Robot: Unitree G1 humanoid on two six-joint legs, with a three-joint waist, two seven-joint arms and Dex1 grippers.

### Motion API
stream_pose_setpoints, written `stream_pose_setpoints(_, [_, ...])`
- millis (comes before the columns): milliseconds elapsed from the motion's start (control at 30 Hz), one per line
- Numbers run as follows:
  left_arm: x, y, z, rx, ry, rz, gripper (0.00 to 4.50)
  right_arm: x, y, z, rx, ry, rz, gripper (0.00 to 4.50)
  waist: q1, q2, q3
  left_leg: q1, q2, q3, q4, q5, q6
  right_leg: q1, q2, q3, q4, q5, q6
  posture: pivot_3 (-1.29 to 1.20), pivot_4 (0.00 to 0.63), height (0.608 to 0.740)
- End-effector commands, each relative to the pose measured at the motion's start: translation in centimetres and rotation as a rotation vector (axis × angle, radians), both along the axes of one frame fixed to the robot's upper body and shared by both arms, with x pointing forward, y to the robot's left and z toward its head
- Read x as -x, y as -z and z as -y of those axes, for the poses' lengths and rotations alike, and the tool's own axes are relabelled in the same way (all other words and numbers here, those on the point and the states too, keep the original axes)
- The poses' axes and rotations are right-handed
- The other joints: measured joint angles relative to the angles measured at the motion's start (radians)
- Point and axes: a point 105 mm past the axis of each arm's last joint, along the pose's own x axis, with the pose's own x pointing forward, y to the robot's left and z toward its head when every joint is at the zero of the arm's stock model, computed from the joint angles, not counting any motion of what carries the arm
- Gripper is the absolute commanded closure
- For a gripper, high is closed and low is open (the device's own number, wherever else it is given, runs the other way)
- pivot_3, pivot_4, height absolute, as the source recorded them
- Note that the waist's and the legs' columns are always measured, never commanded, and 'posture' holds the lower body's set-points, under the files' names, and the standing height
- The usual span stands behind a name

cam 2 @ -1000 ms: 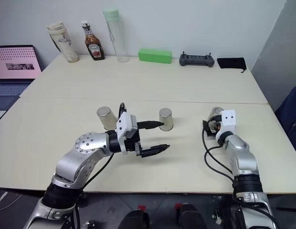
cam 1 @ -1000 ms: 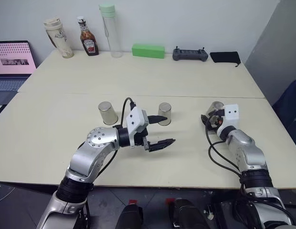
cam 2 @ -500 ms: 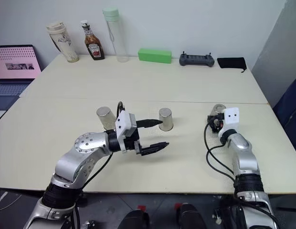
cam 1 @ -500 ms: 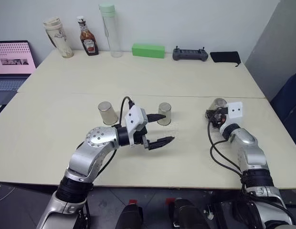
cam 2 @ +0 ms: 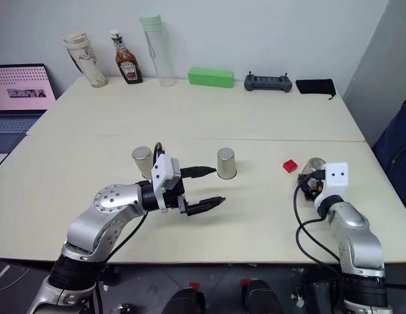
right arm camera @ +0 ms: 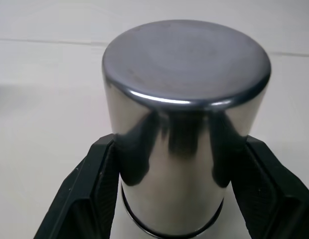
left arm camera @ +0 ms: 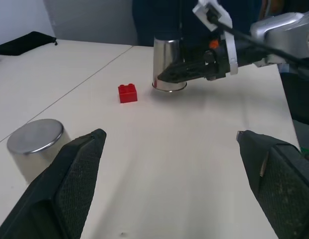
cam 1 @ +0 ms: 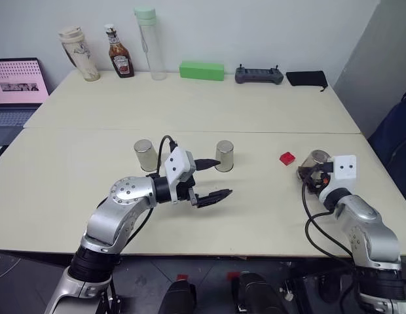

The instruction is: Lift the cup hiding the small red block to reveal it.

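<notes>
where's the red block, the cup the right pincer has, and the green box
small red block [cam 2: 290, 165], right eye view, top face
cup [right arm camera: 187, 124], right wrist view, side wall
green box [cam 1: 202, 70], left eye view, front face

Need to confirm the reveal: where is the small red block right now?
In the left eye view, the small red block lies bare on the table's right side, just left of the cup held in the right gripper.

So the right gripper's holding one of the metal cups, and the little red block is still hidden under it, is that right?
Not quite. The right gripper does hold the cup, but the small red block is not hidden: it lies bare on the table beside the cup. The left eye view and the left wrist view both show it.
</notes>
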Motion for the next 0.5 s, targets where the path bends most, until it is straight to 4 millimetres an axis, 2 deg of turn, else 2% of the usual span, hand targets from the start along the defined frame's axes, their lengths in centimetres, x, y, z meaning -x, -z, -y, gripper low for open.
stream_pose_setpoints(33, [0.3, -1.4, 0.6, 0.012, 0.037, 0.052, 0.0, -1.2, -0.8, 0.5, -0.037, 0.038, 0.048, 1.72, 0.0, 0.0, 0.0, 0.0, 0.0, 0.0, 0.0, 0.0, 0.0, 0.0, 0.0, 0.0, 0.0, 0.0, 0.0, 0.0, 0.15, 0.74])
stream_pose_setpoints(67, [0.4, -1.4, 0.6, 0.012, 0.037, 0.052, 0.0, -1.3, -0.4, 0.3, -0.05, 0.034, 0.033, 1.72, 0.001, 0.0, 0.0, 0.0, 0.0, -0.001, 0.0, 0.0, 0.0, 0.0, 0.0, 0.0, 0.0, 0.0, 0.0, 0.0, 0.15, 0.74])
stream_pose_setpoints(133, [0.4, -1.4, 0.5, 0.01, 0.037, 0.051, 0.0, -1.2, 0.4, -0.2, -0.057, 0.018, 0.009, 0.98, 0.001, 0.0, 0.0, -0.001, 0.0, -0.002, -0.001, 0.0, 0.0, 0.0, 0.0, 0.0, 0.0, -0.001, -0.002, 0.0, 0.15, 0.74])
stream_pose_setpoints(167, [0.4, -1.4, 0.5, 0.009, 0.037, 0.05, 0.0, -1.1, 0.6, -0.3, -0.057, 0.011, 0.001, 0.84, 0.001, 0.0, 0.0, -0.001, 0.001, -0.002, -0.002, 0.0, 0.0, -0.001, 0.0, -0.001, 0.0, -0.001, -0.002, 0.0, 0.15, 0.74])
stream_pose_setpoints(267, [0.4, -1.4, 0.5, 0.006, 0.029, 0.05, 0.0, -0.7, 1.5, -0.4, 0.008, -0.004, -0.032, 0.03, 0.003, 0.0, 0.0, -0.002, 0.0, -0.003, -0.002, 0.0, 0.0, -0.001, 0.0, -0.001, -0.001, -0.001, -0.002, 0.0, 0.15, 0.74])
stream_pose_setpoints(433, [0.4, -1.3, 0.1, -0.005, 0.014, 0.054, 0.0, 1.1, 1.8, 0.3, 0.032, 0.017, -0.064, 0.03, 0.004, 0.0, 0.0, -0.002, 0.0, -0.002, -0.002, 0.0, 0.0, 0.0, -0.001, -0.001, -0.001, -0.001, -0.002, 0.0, 0.15, 0.74])
stream_pose_setpoints(500, [0.5, -1.2, -0.5, -0.013, -0.003, 0.038, 0.0, 3.3, 1.0, 0.0, 0.037, -0.012, -0.066, 0.03, 0.005, 0.0, 0.0, -0.002, 0.0, -0.003, -0.002, 0.0, 0.0, 0.0, -0.001, -0.001, -0.001, -0.001, -0.002, 0.0, 0.15, 0.74])
